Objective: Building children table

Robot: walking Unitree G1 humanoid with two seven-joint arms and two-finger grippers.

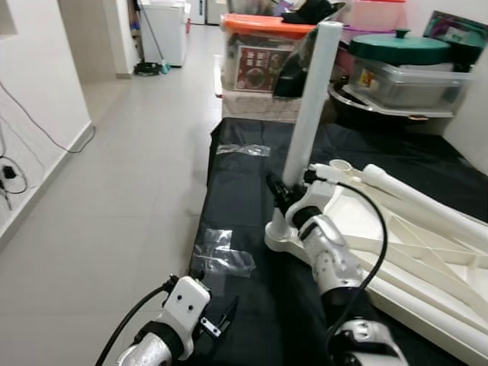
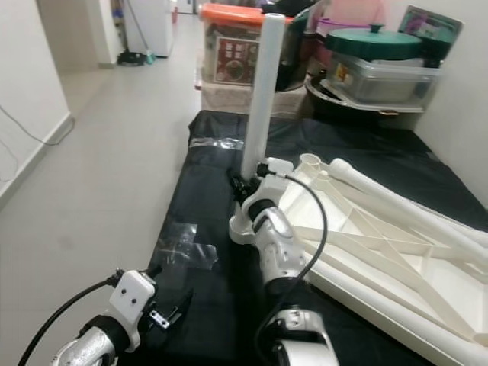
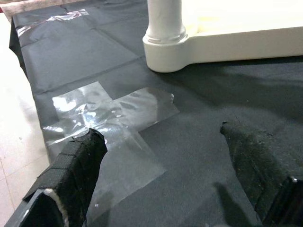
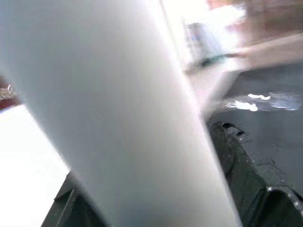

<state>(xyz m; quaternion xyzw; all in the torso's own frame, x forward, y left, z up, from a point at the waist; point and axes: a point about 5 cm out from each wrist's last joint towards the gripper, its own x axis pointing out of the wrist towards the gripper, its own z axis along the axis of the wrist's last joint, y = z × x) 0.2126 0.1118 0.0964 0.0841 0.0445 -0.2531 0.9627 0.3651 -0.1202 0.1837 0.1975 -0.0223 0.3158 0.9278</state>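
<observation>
- Tabletop point(image 1: 427, 252), white and turned upside down, is seen lying on a black cloth point(image 1: 244, 183), spreading away from the right gripper point(image 1: 286, 191) toward the robot's right.
- One white leg point(image 1: 311, 99) is stood upright in the corner socket point(image 3: 165, 49) of the tabletop, its long axis vertical, directly in front of the right gripper and rising well above it.
- The right gripper is placed at the foot of this leg, just above the socket; in the right wrist view the leg is seen close against a black finger point(image 4: 251, 184), and the fingers are judged to be open on either side of the leg, though the view itself is blurred.
- The left gripper point(image 3: 165, 165) is held low over the cloth, nearer the robot than the socket, with its fingers spread wide and nothing between them.
- Clear tape point(image 3: 109, 113) is stuck to the cloth just ahead of the left gripper, between it and the socket.
- Further legs point(image 1: 427, 202) are laid flat along the tabletop, beyond the right gripper on its right side.
- The right arm is clearly the nearer one to the upright leg; seating or turning it in the socket is judged to be the step in hand.
</observation>
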